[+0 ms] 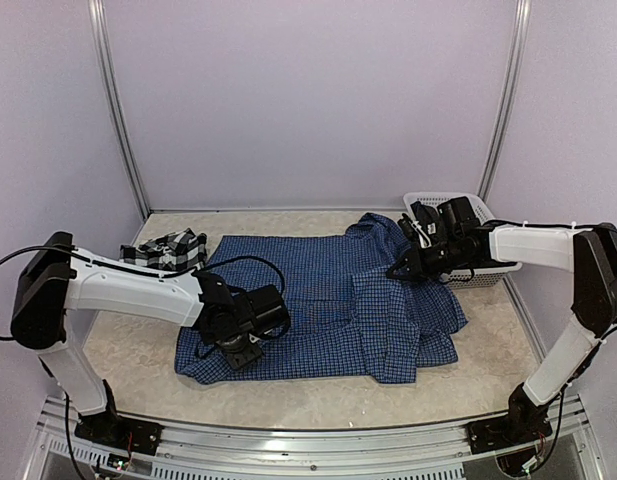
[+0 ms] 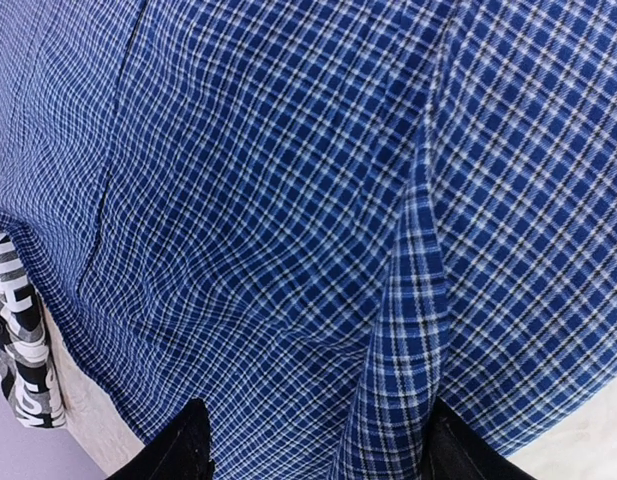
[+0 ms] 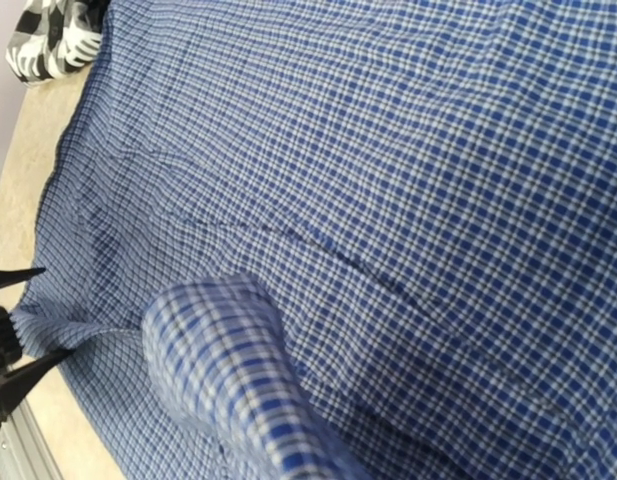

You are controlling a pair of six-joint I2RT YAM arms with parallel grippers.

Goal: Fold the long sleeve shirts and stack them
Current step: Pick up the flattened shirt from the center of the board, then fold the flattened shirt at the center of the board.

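**Blue shirt spread out, right claw pinching its edge**

At the far left, the black-and-white buffalo plaid cloth shirt point(image 1: 166, 249) lies crumpled in a heap near the back of the beige table point(image 1: 138, 372). It sits just beside the blue shirt's edge and no claw touches it.

Next comes your left gripper point(image 1: 238, 352), low over the near-left part of the blue fine-check cloth shirt point(image 1: 338, 290). Its fingers stand apart, straddling a raised ridge of the cloth without squeezing it.

The blue shirt lies spread across the middle of the table, rumpled toward the right. It looks light, thin and limp. It will likely sag and drag rather than hold a crease, so take it at a hem, seam or doubled fold, where there is thickness to bite.

Your right gripper point(image 1: 400, 270) is closed on a bunched bit of the blue shirt's far-right edge. Behind it stands the white plastic basket point(image 1: 440, 198), well apart from the plaid shirt.
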